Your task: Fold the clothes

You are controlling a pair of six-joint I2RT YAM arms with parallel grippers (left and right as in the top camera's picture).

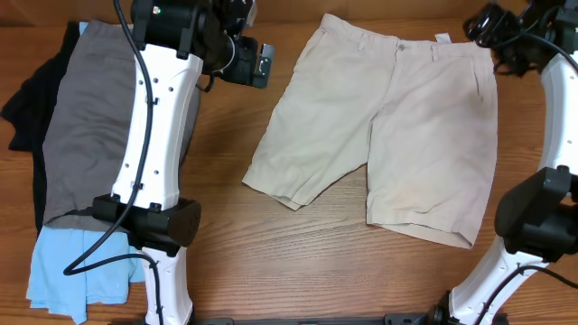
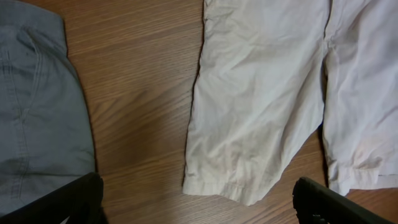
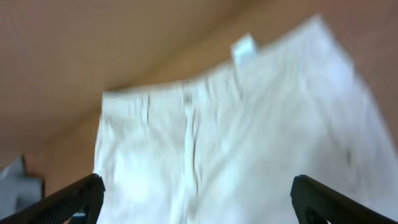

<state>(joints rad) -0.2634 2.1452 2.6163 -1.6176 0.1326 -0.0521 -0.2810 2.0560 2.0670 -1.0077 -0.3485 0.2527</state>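
Overhead, left arm (image 1: 153, 126) stretched forward, left pincer (image 2: 199, 190) wide, right arm (image 1: 560, 108) arched, right pincer (image 3: 196, 190) wide, beige shorts (image 1: 388, 117) flat between.

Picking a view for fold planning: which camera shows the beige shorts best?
Overhead: the beige shorts lie spread flat, waistband to hems in frame. Left wrist shows only the legs; right wrist shows the waistband and white tag, blurred.
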